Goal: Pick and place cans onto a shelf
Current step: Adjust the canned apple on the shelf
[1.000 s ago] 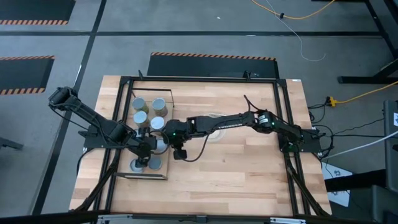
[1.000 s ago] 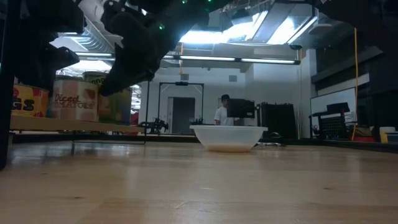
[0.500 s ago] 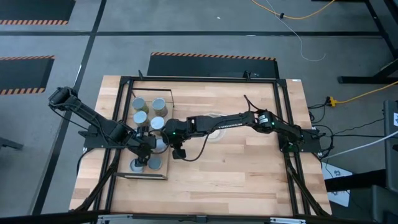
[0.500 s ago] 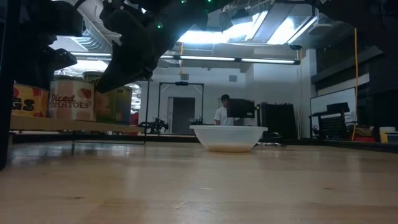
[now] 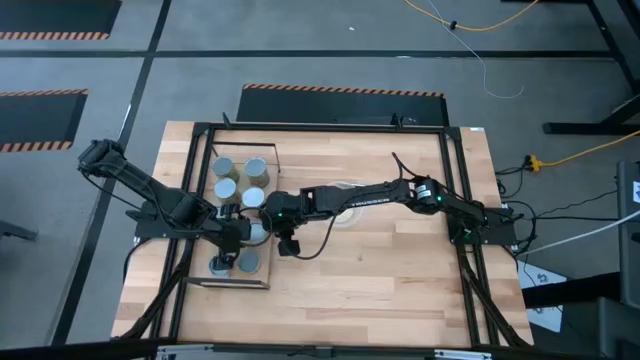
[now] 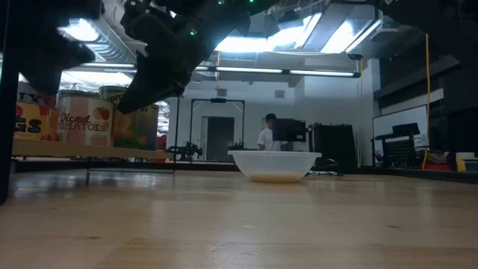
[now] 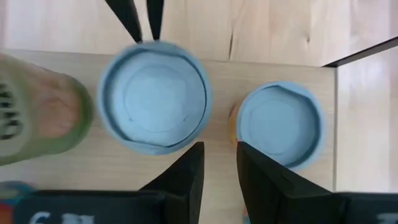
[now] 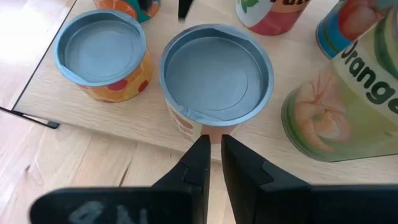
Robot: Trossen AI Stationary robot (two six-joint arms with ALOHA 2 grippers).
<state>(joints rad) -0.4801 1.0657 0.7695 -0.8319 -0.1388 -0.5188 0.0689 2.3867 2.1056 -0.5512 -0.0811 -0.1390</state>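
Note:
The shelf [image 5: 232, 282] lies at the table's left with several cans standing on it. One can with a blue-grey top [image 5: 257, 230] stands at the shelf's right edge between both grippers; it also shows in the right wrist view [image 8: 216, 71] and the left wrist view [image 7: 154, 96]. My right gripper [image 8: 216, 144] is shut, its tips at this can's right side. My left gripper [image 7: 219, 152] stands at the can's left side, fingers a little apart and holding nothing. Whether it touches the can, I cannot tell. My right gripper has its shut fingertips [image 8: 203, 146] against the upper side wall of the can with the blue-grey top. The fingers come slanting down from the table's right. The can stands upright on the shelf board near its edge.
Other cans stand close by: an orange-sided one [image 8: 102, 46], a green-sided one [image 8: 339, 106] and a blue-topped one [image 7: 280, 121]. A white bowl [image 6: 272, 164] sits mid-table under the right arm. Black frame bars [image 5: 190, 200] run along the shelf's left side.
In the low view the "Diced Tomatoes" can has slid a little toward the table's left on the shelf, staying upright. My left gripper has drawn up and toward the table's left. My right gripper stays at the can.

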